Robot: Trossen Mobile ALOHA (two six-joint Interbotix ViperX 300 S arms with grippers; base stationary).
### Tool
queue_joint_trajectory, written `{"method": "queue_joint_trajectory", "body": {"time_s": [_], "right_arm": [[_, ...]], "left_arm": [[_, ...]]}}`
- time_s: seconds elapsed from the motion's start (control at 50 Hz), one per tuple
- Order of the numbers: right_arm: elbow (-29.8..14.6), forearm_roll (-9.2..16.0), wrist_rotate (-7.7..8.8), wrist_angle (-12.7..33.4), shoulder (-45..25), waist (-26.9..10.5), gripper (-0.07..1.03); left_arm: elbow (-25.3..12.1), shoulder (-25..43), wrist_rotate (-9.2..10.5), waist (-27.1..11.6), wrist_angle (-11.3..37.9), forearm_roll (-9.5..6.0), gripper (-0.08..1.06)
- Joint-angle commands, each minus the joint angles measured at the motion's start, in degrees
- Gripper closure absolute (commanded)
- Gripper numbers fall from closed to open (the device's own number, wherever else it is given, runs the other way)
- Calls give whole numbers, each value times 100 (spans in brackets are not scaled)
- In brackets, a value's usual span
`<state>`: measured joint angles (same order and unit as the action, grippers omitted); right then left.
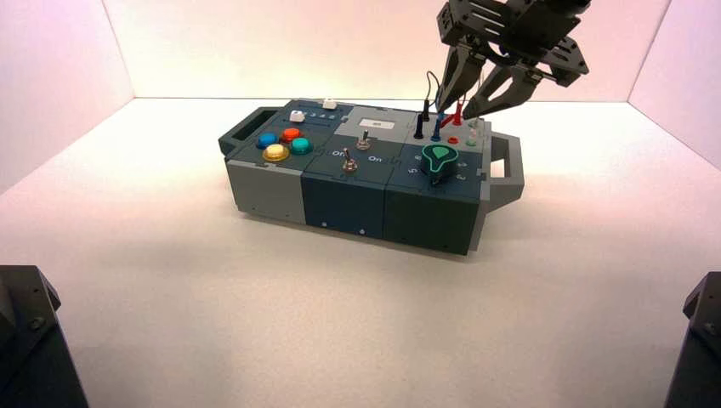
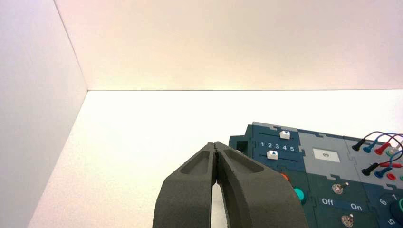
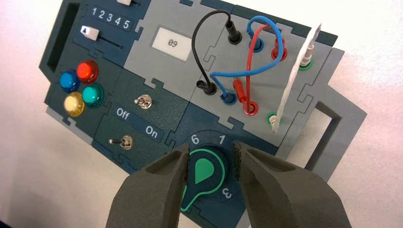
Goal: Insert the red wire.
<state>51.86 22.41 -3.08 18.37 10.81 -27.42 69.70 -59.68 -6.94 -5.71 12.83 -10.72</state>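
The red wire (image 3: 259, 45) loops from a far red socket down to its red plug (image 3: 241, 92). The plug leans tilted, loose above the near red socket (image 3: 251, 109); it is not seated. In the high view the red plug (image 1: 453, 116) shows slanted above the red socket (image 1: 452, 140). My right gripper (image 3: 210, 149) is open and holds nothing. It hovers over the box's right end, just above the plugs (image 1: 455, 110). Off to the box's left, my left gripper (image 2: 216, 145) is parked and shut.
Black (image 3: 206, 87) and blue (image 3: 228, 98) plugs stand beside the red one, and a white cable (image 3: 297, 76) runs past them. The green-marked knob (image 3: 204, 171) lies under my right fingers. Toggle switches (image 3: 142, 101), coloured buttons (image 1: 283, 143), sliders (image 2: 273, 155) and side handle (image 1: 508, 170) fill the box.
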Motion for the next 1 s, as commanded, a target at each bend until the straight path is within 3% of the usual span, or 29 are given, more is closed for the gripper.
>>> {"method": "queue_joint_trajectory", "body": {"time_s": [0.02,1.0], "right_arm": [[-158,-18,18,-53,-18,-18,47],[-281,-176,18,-255,-413,211,47]], "left_arm": [[-211,26,-18,26,-70,9,101],[-220,26,-18,26,-105,9,101]]}}
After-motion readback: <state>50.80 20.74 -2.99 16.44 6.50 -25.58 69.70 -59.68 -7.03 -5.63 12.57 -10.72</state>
